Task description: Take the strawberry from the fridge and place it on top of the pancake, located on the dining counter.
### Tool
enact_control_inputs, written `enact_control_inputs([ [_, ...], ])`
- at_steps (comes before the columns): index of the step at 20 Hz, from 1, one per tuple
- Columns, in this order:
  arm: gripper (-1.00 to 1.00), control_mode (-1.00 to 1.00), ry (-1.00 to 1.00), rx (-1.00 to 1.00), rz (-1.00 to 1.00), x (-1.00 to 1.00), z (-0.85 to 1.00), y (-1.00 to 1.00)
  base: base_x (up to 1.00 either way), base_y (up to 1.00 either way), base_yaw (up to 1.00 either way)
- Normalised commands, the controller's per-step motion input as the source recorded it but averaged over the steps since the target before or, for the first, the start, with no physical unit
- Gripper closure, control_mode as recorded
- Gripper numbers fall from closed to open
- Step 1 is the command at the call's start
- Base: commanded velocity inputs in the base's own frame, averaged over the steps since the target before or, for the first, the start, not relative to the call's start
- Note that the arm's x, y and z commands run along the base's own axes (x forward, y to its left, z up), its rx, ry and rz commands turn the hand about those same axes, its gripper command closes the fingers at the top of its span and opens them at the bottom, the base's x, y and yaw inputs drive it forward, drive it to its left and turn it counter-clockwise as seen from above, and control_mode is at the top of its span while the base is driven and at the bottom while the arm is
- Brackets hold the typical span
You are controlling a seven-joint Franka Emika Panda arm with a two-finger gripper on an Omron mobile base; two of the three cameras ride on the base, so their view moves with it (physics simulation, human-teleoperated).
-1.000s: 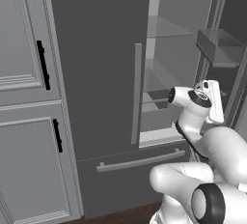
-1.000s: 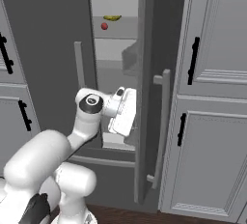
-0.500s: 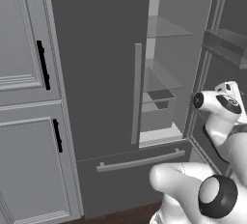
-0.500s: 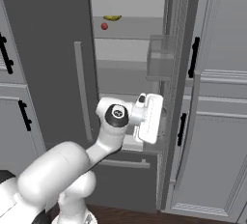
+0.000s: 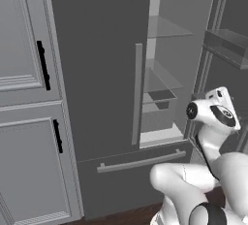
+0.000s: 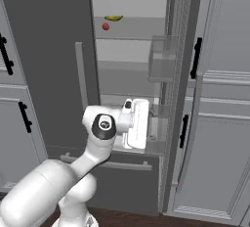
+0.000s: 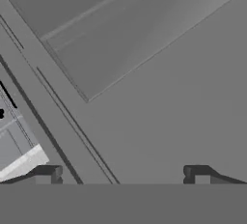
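Observation:
The strawberry [image 6: 105, 26] is a small red dot on an upper shelf inside the fridge [image 6: 49, 35], whose left door [image 5: 97, 73] is shut. Its right door [image 6: 178, 84] stands swung wide open. In the right base view my white hand [image 6: 138, 123] is low in the open compartment, well below the strawberry, and faces the right door. My gripper [image 7: 123, 174] is open: the two dark fingertips [image 7: 48, 172] stand far apart with nothing between them, close to a flat grey door surface. The pancake and the dining counter are out of view.
A small yellow fruit [image 6: 114, 18] lies just behind the strawberry. A clear door bin [image 6: 163, 57] juts from the open door above my hand. Glass shelves [image 5: 167, 27] cross the interior. Light grey cabinets [image 5: 24, 98] [image 6: 224, 123] flank the fridge. The freezer drawer handle [image 5: 140, 162] runs below.
The fridge's right door has swung from half open to wide open. My hand has moved right with it, and the jaws have spread a little wider.

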Motion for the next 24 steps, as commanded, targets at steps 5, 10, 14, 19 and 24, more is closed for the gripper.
enact_control_inputs([
  [5,-1.00,-1.00,0.05,0.18,0.04,0.01,0.00,1.00,0.00,0.00,0.00],
  [10,-1.00,-1.00,0.04,0.30,0.01,0.14,-0.13,1.00,0.00,0.00,0.00],
  [14,-1.00,-1.00,-0.03,0.43,-0.03,0.17,-0.03,1.00,0.00,0.00,0.00],
  [19,-1.00,-1.00,-0.29,0.58,-0.29,0.11,-0.23,0.91,0.00,0.00,0.00],
  [24,-1.00,-1.00,-0.43,0.65,-0.41,0.10,-0.07,0.52,0.00,0.00,0.00],
])
